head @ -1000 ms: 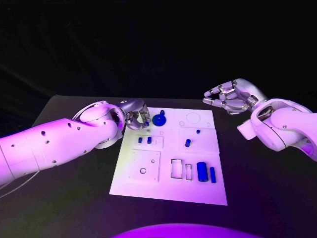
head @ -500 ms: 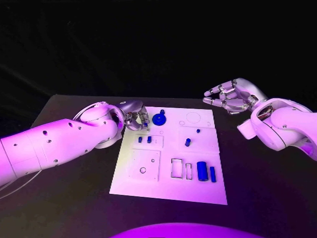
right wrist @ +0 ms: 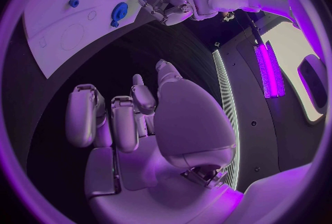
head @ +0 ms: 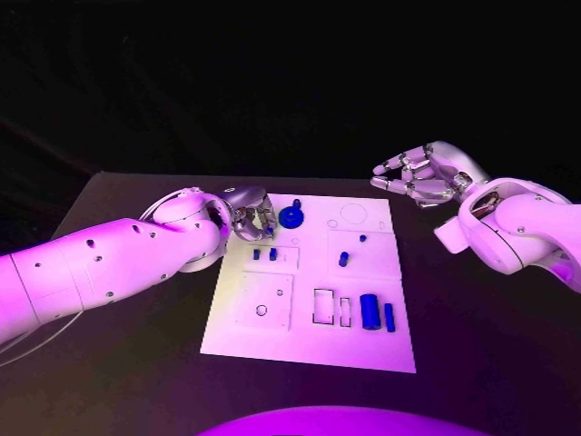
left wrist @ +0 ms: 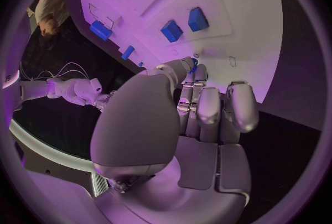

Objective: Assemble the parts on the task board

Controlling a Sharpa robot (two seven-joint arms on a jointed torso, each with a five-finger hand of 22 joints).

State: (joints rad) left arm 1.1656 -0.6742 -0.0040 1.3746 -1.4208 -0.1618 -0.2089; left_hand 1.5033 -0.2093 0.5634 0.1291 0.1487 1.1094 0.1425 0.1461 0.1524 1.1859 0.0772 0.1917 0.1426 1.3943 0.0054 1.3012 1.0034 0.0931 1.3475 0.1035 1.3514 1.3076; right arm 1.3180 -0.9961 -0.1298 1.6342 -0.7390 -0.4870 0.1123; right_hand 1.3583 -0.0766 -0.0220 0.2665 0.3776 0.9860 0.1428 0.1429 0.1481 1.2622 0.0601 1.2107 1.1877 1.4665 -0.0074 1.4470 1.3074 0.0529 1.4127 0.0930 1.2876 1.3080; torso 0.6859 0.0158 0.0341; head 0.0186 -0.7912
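The white task board [head: 310,350] lies in the middle of the black table. A blue gear [head: 292,218] sits near its far left corner, with a small blue peg [head: 296,203] just beyond it. My left hand [head: 249,218] hangs beside the gear with its fingers curled, and a sliver of a small blue part [left wrist: 193,63] shows pinched between thumb and fingertip. My right hand [head: 421,179] hovers past the board's far right corner, fingers curled nearly shut and holding nothing. In the right wrist view the left hand [right wrist: 162,7] shows next to the gear [right wrist: 119,12].
Two small blue blocks [head: 264,255] stand in a left-hand recess, seen also as blocks [left wrist: 184,25] in the left wrist view. A blue cylinder [head: 369,312] and a thin blue bar [head: 388,317] lie near the board's near right. Small pegs [head: 344,259] stand mid-board.
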